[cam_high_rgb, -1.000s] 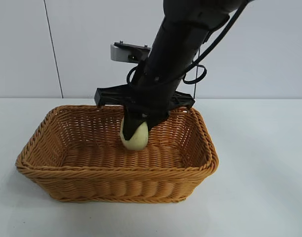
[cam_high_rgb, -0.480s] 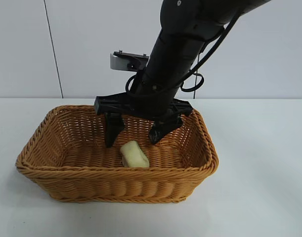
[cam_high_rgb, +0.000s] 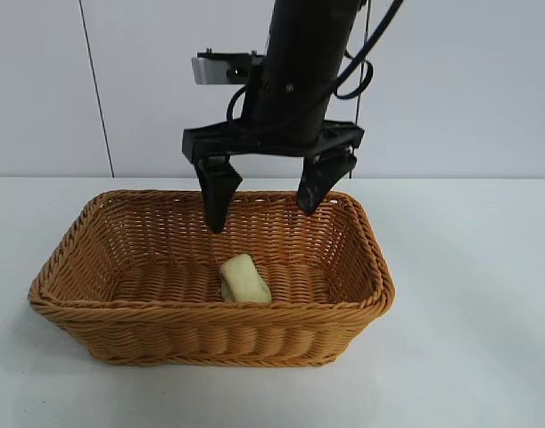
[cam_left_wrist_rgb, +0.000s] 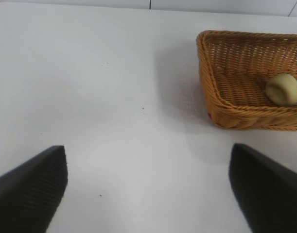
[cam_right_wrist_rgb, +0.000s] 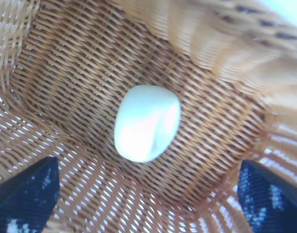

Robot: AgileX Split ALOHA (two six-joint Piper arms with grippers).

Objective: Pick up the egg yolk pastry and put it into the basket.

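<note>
Nearest the exterior camera stands the basket (cam_high_rgb: 210,334), an orange-brown wicker rectangle on the white table (cam_high_rgb: 468,339); its braided front rim rises in front of the floor of the weave and hides the lowest edge of what lies inside. On that floor, a little right of the middle, rests the egg yolk pastry (cam_high_rgb: 244,279), pale cream and free of any grip. Above it hangs the right gripper (cam_high_rgb: 268,207), pointing down with its jaws spread wide and empty, both fingertips clear of the pastry, one reaching just below the back rim's line in this view. Behind rises the dark arm with its cables; beyond that the pale wall (cam_high_rgb: 40,89). Off to the side, the left gripper (cam_left_wrist_rgb: 148,187) hovers over bare table, jaws wide apart, well apart from the basket.
</note>
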